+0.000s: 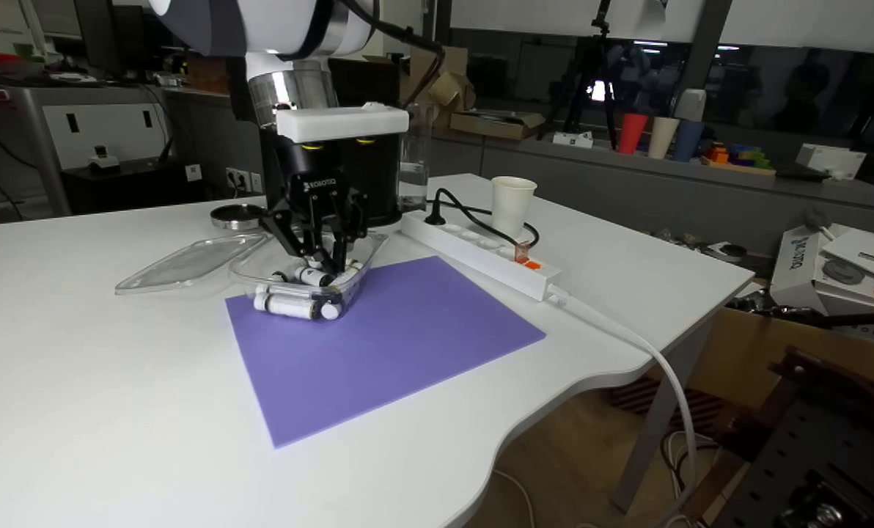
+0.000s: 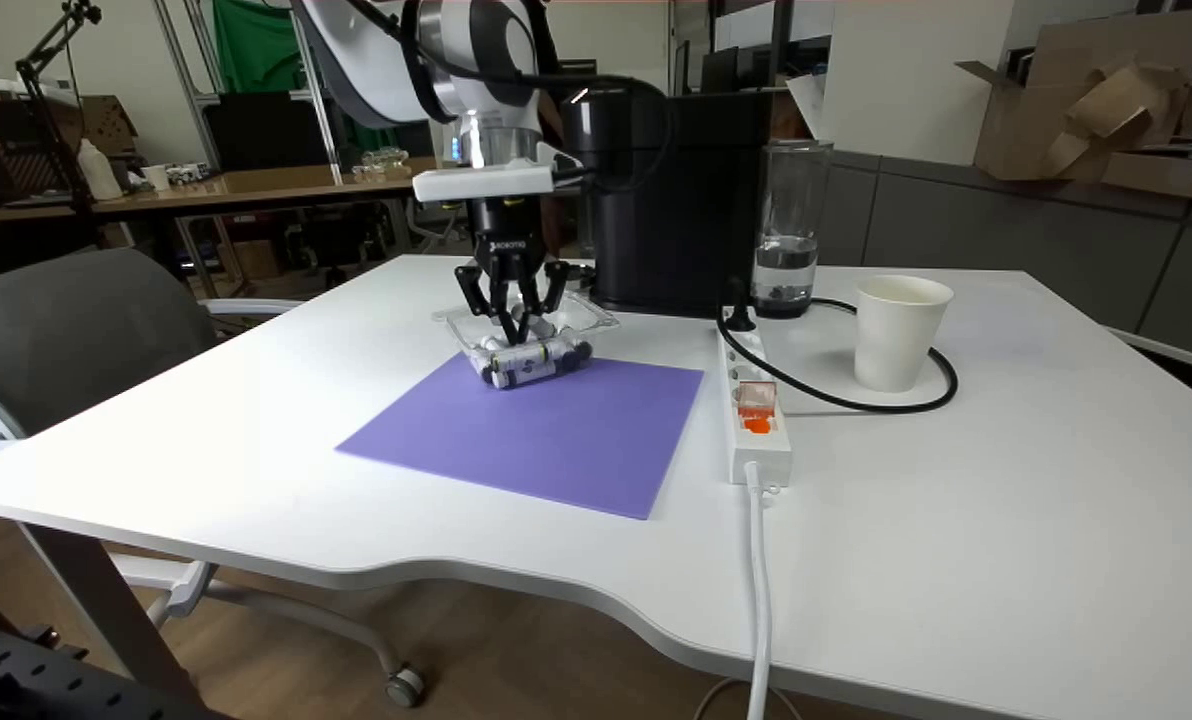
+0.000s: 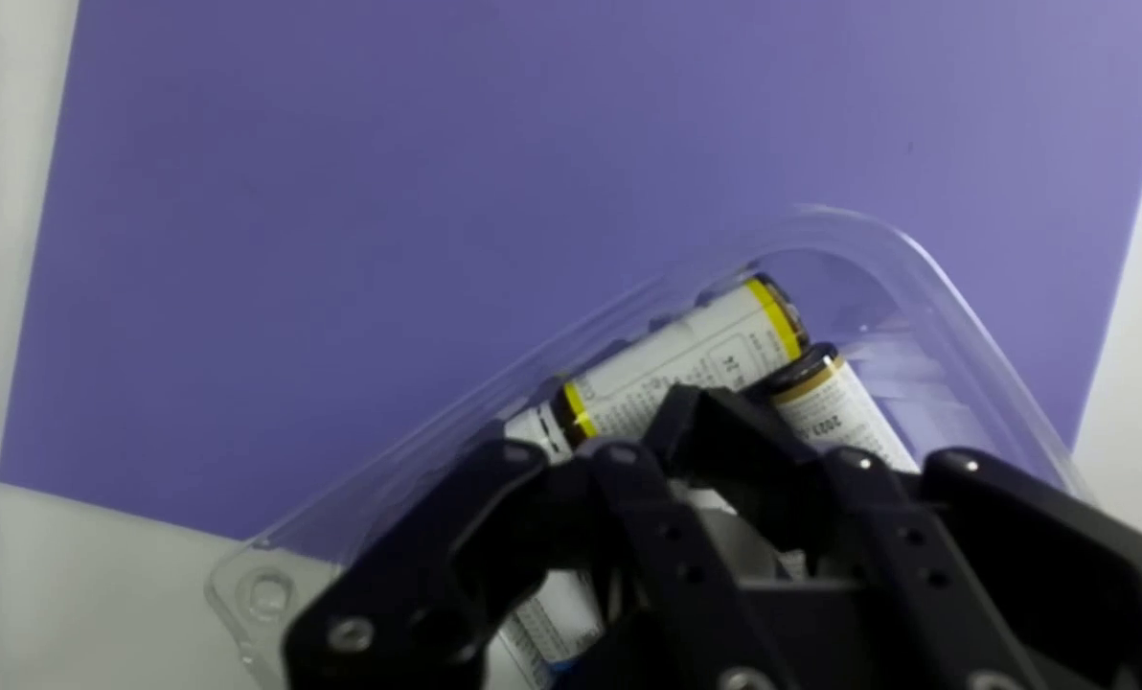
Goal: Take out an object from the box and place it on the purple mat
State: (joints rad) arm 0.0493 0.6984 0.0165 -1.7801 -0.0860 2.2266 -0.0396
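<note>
White yellow-banded cylinder [image 3: 681,362] lies in clear box [image 3: 916,374], just up-frame of seemingly clenched gripper [image 3: 700,412], wrist view; long axis slants toward upper right.

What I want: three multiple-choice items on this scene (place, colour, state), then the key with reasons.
1. The paper cup stands:
A) on the floor
B) on the office chair
C) across the power strip from the purple mat

2. Bands on the wrist view's uppermost printed cylinder:
A) yellow
B) red
C) green

3. The clear plastic container is:
A) shut
B) open
C) upside down

Key:
1 C: the power strip lies between them in both exterior views.
2 A: yellow rings show near both its ends.
3 B: its flat lid is off.
</note>
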